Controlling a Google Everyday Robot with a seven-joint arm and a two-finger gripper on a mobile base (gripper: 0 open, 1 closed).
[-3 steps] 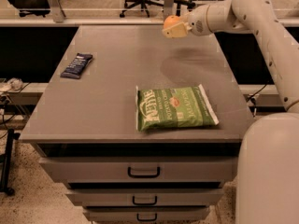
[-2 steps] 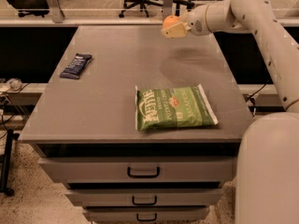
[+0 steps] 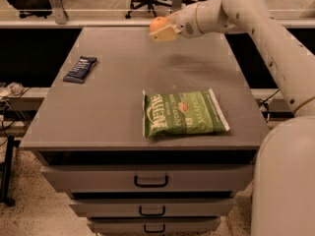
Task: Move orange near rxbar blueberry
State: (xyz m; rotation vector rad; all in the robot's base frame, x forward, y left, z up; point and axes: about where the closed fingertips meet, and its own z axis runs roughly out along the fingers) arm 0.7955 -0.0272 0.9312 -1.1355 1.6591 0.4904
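In the camera view, the gripper (image 3: 164, 31) hangs above the far edge of the desk (image 3: 118, 102). Its jaws are closed on the orange (image 3: 158, 23), which is held clear of the surface.

From the jaws, the rxbar blueberry (image 3: 80, 69) lies well off toward the left of the frame and somewhat nearer the camera. It lies flat, with its long axis running roughly front to back, slightly skewed. The green Kettle chip bag (image 3: 184, 113) sits nearer the camera than the jaws, off the line to the bar.

The lower half of the orange is hidden by the jaws. The height of the jaws above the desk is hard to judge, perhaps modest.
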